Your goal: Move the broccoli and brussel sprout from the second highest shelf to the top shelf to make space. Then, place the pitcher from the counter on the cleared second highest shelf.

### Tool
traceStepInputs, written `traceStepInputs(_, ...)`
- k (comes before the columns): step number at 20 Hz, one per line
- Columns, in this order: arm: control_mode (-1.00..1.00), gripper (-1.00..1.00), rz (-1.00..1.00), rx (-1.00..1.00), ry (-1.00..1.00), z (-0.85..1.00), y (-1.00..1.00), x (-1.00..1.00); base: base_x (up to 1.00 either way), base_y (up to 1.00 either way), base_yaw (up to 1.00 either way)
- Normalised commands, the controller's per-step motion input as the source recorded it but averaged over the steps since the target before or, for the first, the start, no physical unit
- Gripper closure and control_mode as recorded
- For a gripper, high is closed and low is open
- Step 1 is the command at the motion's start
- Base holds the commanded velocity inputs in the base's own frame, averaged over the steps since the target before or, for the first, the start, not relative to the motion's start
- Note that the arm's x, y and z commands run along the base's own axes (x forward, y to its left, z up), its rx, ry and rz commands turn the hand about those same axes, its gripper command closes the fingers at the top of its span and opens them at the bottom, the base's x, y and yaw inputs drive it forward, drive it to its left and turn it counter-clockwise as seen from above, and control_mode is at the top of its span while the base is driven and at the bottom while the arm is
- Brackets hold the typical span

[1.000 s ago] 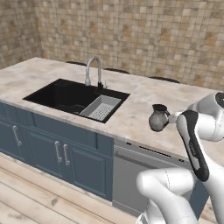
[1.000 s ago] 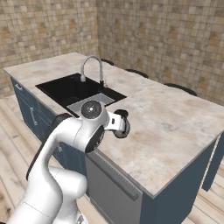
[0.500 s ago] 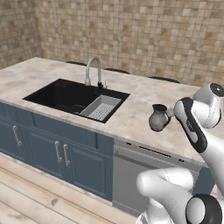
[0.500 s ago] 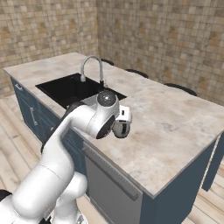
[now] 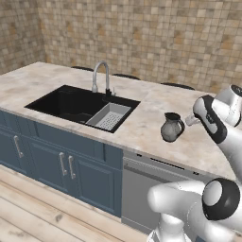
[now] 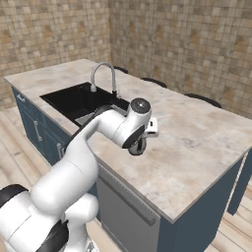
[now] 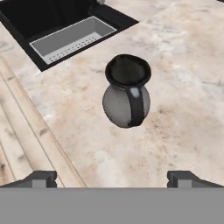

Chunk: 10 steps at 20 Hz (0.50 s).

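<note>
Over the last second the arm has swung its wrist round behind the small rounded grey-beige mottled ceramic pitcher (image 7: 127, 97), so the claw (image 7: 112, 177) now looks down on it with its dark handle turned toward me. Claw tips stand wide apart, nothing between them, clear of the jug. Pitcher upright on the beige-pink marbled stone counter (image 5: 151, 106), near its front edge, just past the corner of the black sink (image 5: 71, 101) with the grey strainer tray (image 5: 109, 116). I judge this the pitcher stage: approach under way, grasp not yet made
</note>
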Motion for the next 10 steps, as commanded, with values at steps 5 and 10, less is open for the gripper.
traceStepInputs(5,-1.00,-1.00,0.08,0.00,0.01,-0.19,0.00,0.27,0.00,0.00,0.00)
traceStepInputs(10,-1.00,-1.00,0.04,0.00,0.00,-0.22,0.00,0.26,0.00,0.00,0.00)
